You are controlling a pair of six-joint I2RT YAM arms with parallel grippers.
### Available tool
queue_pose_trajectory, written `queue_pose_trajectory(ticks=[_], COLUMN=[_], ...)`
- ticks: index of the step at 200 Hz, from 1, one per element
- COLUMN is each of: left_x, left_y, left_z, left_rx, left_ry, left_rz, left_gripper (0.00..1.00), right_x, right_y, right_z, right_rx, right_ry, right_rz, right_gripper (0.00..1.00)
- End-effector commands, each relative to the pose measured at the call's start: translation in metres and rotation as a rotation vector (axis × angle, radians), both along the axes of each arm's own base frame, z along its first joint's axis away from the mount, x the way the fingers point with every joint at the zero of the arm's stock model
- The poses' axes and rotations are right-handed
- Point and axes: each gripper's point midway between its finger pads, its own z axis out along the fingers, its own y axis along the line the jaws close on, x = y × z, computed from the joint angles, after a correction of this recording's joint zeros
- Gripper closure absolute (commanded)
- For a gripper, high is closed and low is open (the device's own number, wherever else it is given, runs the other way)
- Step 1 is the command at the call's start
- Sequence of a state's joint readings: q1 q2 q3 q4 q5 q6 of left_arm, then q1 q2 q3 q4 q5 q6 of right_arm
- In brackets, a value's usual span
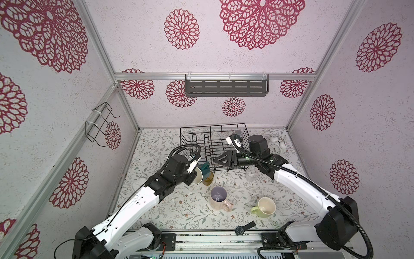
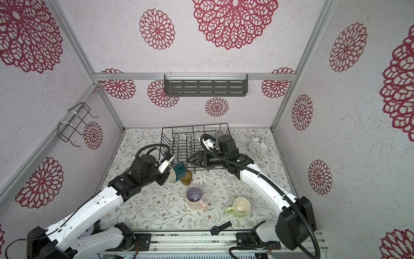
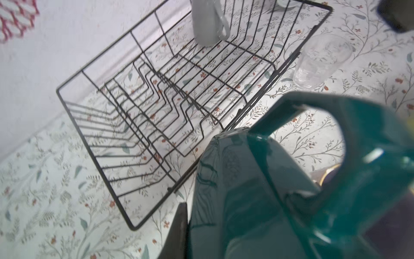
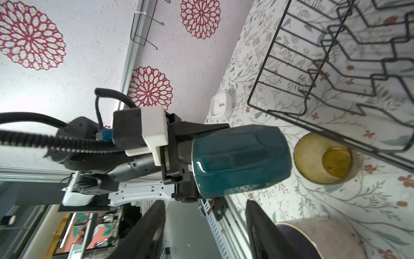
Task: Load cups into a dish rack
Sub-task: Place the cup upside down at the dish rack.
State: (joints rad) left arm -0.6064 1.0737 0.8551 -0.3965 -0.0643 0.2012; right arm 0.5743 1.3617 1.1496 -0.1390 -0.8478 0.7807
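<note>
Left pincer (image 1: 192,174) clamped on rim of teal mug (image 1: 205,171); mug tipped sideways, just off near-left corner of rack (image 1: 193,137). Amber tumbler (image 1: 207,180) just beside mug. Pink mug (image 1: 217,198) upright on worktop (image 1: 179,209). Right pincer (image 1: 218,160) wide, holding nothing, at rack near edge. Grey mug (image 1: 238,132) in rack far-right corner. Glass (image 1: 251,176) and green mug (image 1: 265,207) on worktop.

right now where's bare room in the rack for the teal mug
For the teal mug: the dish rack is bare across divider rows and left half; only the grey mug sits in its far right corner. Crowded along the near edge: amber tumbler, clear glass, right gripper above.
</note>
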Motion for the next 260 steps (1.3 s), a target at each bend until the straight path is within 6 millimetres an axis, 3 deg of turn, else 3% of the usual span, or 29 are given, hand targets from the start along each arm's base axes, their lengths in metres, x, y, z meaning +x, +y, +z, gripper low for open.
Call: queue_pose_trajectory(ticks=[1, 31, 88, 127, 167, 221, 260], left_x=[0.01, 0.008, 0.005, 0.001, 0.004, 0.008, 0.009], left_y=[-0.019, -0.026, -0.037, -0.043, -0.043, -0.04, -0.038], left_z=[0.066, 0.066, 0.065, 0.064, 0.076, 0.079, 0.071], left_rx=[-0.002, 0.06, 0.146, 0.199, 0.226, 0.286, 0.323], left_ry=[-0.359, -0.474, -0.525, -0.575, -0.651, -0.716, -0.733], left_rz=[-0.151, -0.227, -0.291, -0.307, -0.274, -0.26, -0.262], left_gripper=[1.0, 1.0, 1.0, 1.0, 1.0, 1.0, 1.0], right_x=[-0.016, -0.023, -0.038, -0.031, -0.034, -0.04, -0.042], right_y=[0.004, 0.01, 0.016, 0.022, 0.029, 0.033, 0.032], right_z=[-0.001, -0.017, -0.042, -0.037, -0.039, -0.04, -0.044], right_rx=[0.015, -0.016, -0.087, -0.051, -0.048, -0.025, -0.026], right_ry=[0.134, 0.26, 0.441, 0.491, 0.537, 0.588, 0.599], right_rz=[0.048, 0.058, 0.06, 0.026, 0.032, 0.055, 0.062], right_gripper=[0.38, 0.37, 0.37, 0.41, 0.55, 0.53, 0.59])
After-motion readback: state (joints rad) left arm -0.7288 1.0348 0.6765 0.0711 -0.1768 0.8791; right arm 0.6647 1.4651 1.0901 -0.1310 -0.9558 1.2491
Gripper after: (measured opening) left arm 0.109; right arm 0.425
